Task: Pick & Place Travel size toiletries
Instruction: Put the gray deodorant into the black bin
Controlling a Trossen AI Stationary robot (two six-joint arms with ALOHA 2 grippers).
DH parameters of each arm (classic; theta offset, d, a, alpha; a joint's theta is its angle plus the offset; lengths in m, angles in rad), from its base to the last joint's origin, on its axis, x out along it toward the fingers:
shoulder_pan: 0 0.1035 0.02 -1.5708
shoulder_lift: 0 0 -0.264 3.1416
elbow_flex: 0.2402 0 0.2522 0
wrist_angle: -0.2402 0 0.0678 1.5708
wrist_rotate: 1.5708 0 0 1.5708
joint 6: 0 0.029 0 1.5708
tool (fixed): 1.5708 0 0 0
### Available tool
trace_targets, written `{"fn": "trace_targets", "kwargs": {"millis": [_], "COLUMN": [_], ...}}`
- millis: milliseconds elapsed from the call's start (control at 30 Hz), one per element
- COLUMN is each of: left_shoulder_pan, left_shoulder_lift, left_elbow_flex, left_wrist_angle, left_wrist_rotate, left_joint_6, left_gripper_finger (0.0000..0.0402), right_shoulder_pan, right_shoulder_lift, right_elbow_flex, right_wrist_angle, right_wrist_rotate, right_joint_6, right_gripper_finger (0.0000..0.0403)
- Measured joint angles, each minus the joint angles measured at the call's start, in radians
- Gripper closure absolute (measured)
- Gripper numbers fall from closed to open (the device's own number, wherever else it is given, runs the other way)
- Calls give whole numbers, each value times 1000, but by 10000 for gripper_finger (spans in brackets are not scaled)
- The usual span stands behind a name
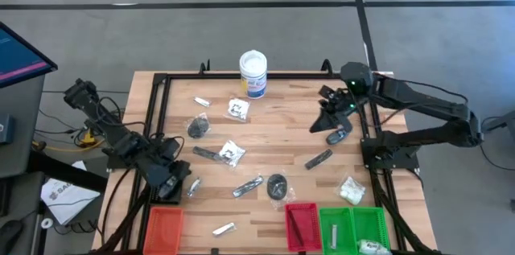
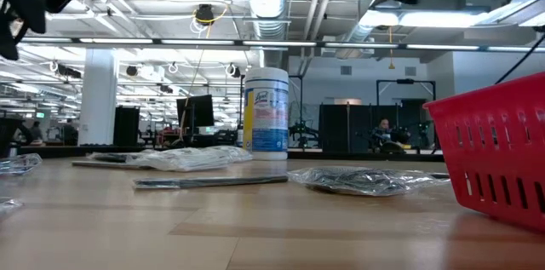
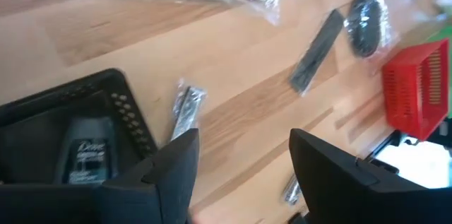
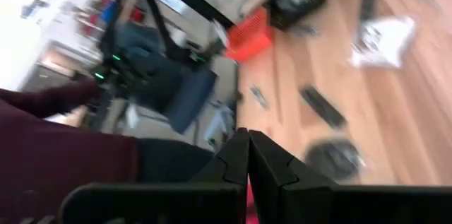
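Note:
The travel size toiletries lie scattered on the wooden table: clear packets (image 1: 237, 108) (image 1: 352, 191), black sticks (image 1: 319, 159) (image 3: 318, 40), dark discs (image 1: 277, 184) (image 3: 366, 13) and a silvery tube (image 1: 224, 228). My left gripper (image 3: 244, 174) hovers open with nothing between its fingers at the table's near left (image 1: 170, 184). It is beside a black tray (image 3: 70, 132) that holds a Dove item (image 3: 86, 155), and a small silvery tube (image 3: 187, 107) lies on the wood just past its fingers. My right gripper (image 4: 247, 139) is shut on nothing above the far right of the table (image 1: 326, 118).
A white tub with a blue label (image 1: 253, 74) stands at the far middle. Orange (image 1: 163, 229), red (image 1: 302, 224) and green (image 1: 354, 227) trays line the near edge. A black frame borders the table. A person's maroon sleeve (image 4: 56, 146) shows beyond the table.

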Motion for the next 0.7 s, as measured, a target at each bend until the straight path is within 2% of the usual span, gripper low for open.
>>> {"fn": "trace_targets", "kwargs": {"millis": [300,500,700], "left_shoulder_pan": [130,222,298], "left_shoulder_lift": [0,0,0], "left_elbow_flex": [0,0,0], "left_wrist_angle": [125,230,347], "left_wrist_rotate": [-5,-4,-5], "left_joint_6": [176,308,429], "left_gripper_finger": [192,192,192], "right_shoulder_pan": [-79,-130,-168], "right_shoulder_lift": [-103,-106,-106], "right_elbow_flex": [0,0,-107], "right_wrist_angle": [-457,-681,-785], "right_wrist_rotate": [159,316,347], "right_joint_6": [-176,-88,-30], "right_gripper_finger": [403,403,403]}}
